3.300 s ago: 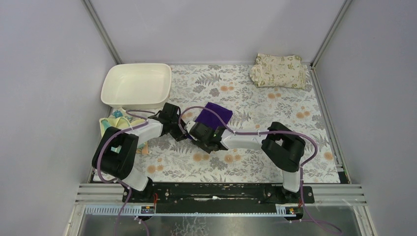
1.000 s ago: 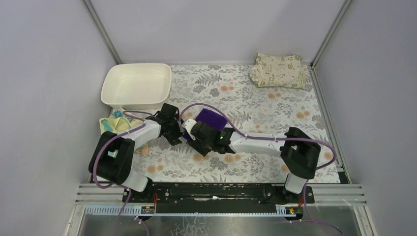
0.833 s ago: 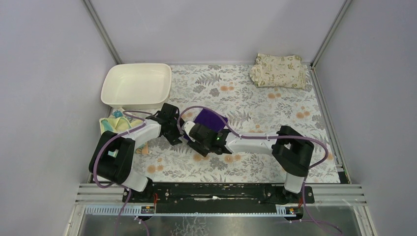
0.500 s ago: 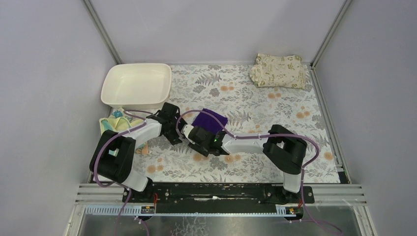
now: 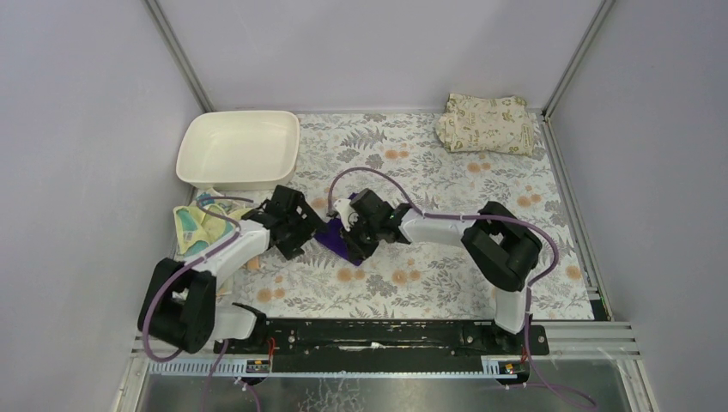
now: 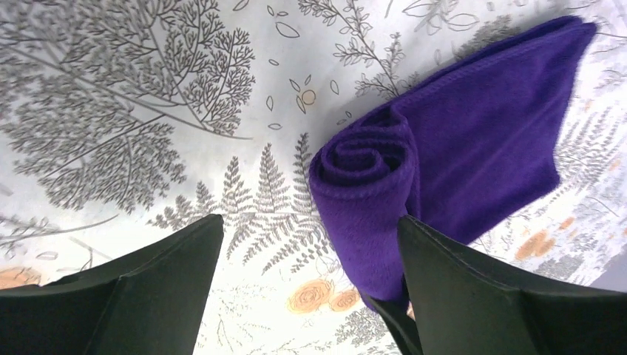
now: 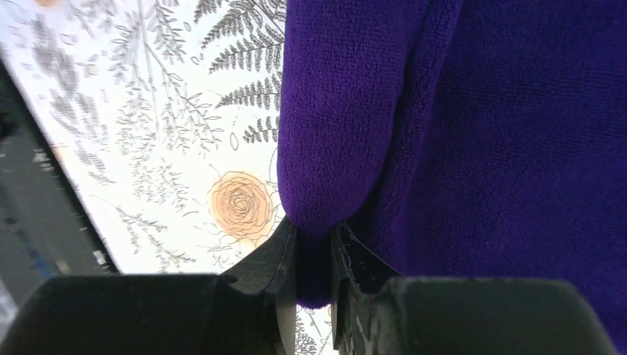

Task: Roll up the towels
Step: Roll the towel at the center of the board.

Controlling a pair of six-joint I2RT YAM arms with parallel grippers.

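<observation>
1. Standing wide apart, the two fingers of the left gripper (image 6: pixel 310 222) frame the rolled end of the purple towel (image 6: pixel 444 148) in the left wrist view. This gripper is open and squeezes nothing.
2. The roll shows its spiral to the camera. It lies on the flowered mat (image 6: pixel 111 96) between the fingers, close to the finger (image 6: pixel 473 288) on the right of the picture. The unrolled part spreads flat ahead of that finger.
3. In the right wrist view the right gripper (image 7: pixel 314 251) is closed on the purple towel. Its fingers (image 7: pixel 259 270) pinch a thin fold of cloth at the end of the roll, and the rest of the towel fills the view ahead of the tips.
4. From above, the purple towel lies between the two grippers, which point at each other.
5. The yellow towel (image 5: pixel 199 225) lies behind the left gripper on its outer side, partly under that arm. The white tub (image 5: pixel 239 150) stands ahead of the left gripper. The beige cloth (image 5: pixel 487 123) is well apart from the right gripper, ahead of it, at the far corner.
</observation>
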